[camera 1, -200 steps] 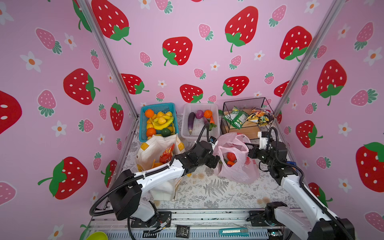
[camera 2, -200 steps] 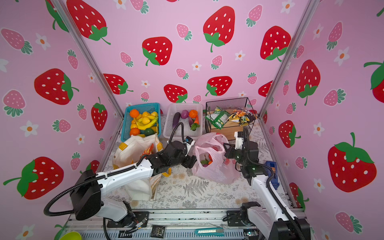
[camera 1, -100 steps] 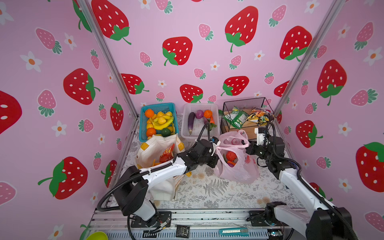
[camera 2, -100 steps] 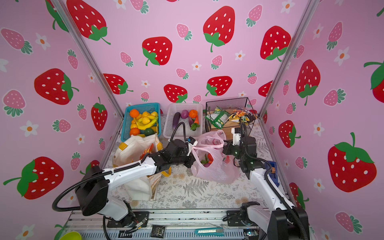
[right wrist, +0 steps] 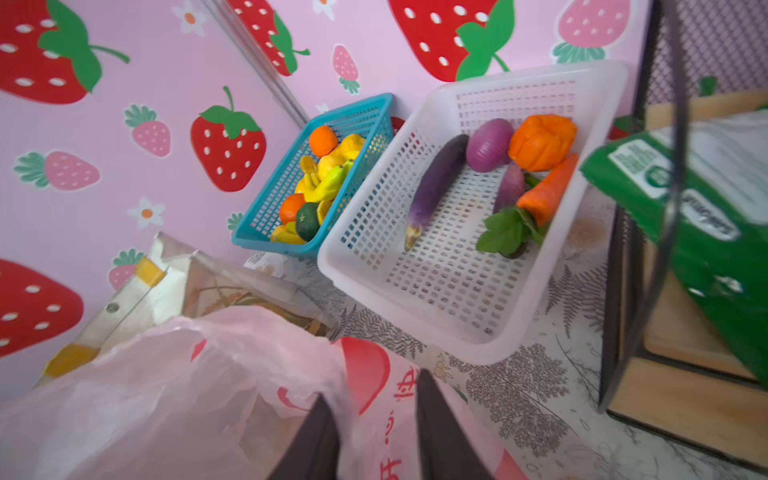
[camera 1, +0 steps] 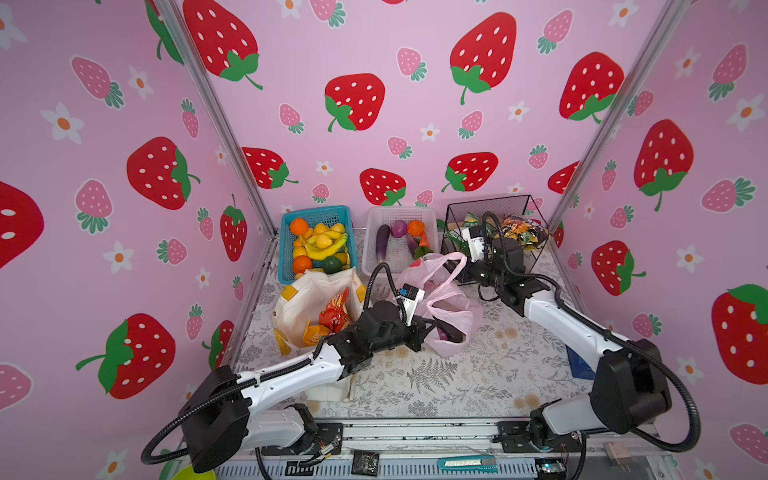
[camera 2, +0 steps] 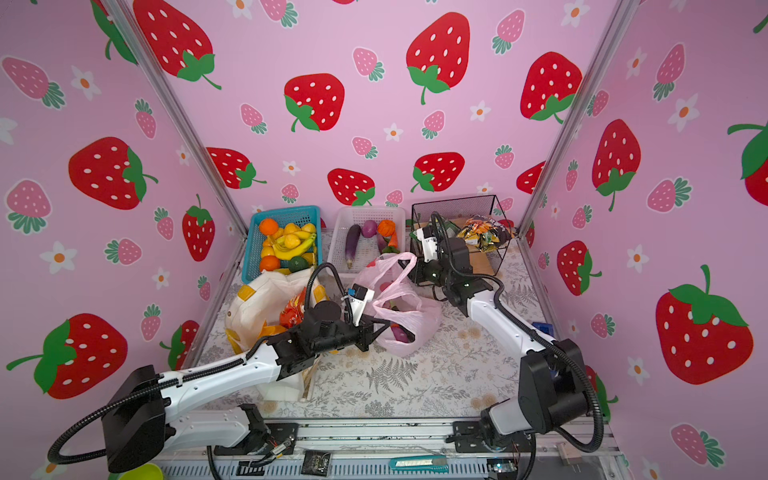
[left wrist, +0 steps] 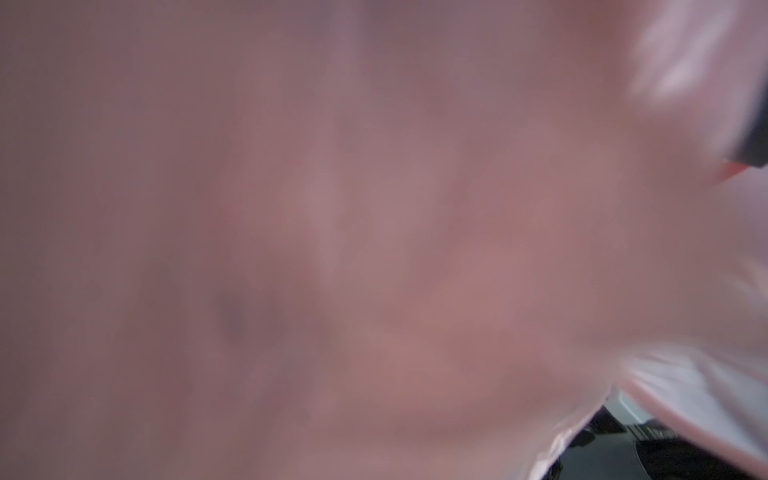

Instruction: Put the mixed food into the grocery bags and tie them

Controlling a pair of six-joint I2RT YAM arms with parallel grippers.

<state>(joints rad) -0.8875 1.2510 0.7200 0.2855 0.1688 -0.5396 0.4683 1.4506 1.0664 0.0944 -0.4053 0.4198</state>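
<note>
At the left, the cream canvas tote with yellow straps (camera 1: 305,297) stands open with a crinkly red-orange snack packet (camera 1: 334,309) inside. The left forearm passes just beside it, so a sideways sweep of this arm could push the tote over.

The left gripper (camera 1: 430,326) has its jaws closed at the near edge of the thin translucent pink plastic bag (camera 1: 455,305). I judge that they pinch a fold of the film, because film covers the whole left wrist view. Such film is weak and slippery: a hard pull may tear it, and a soft grip may lose it. The dark purple long vegetable (camera 1: 451,332) lies inside near the mouth, so lifting the wrong side could let it roll out.

Behind the bag, the white plastic basket (camera 1: 401,209) holds more vegetables that are not yet packed.

The right gripper (right wrist: 372,386) has its jaws apart, and printed film lies loose between the fingers (right wrist: 436,419), not pinched. A loop handle (camera 1: 449,254) stands just beside it. If the jaws close off the loop, there is nothing to tie with. The wrist is close to the black wire mesh basket (camera 1: 488,200) holding snack packets (camera 1: 521,230), and its cable could catch the rim.

The open room is on the fern-patterned table cloth (camera 1: 436,374) in front of the bag, between the arms.
</note>
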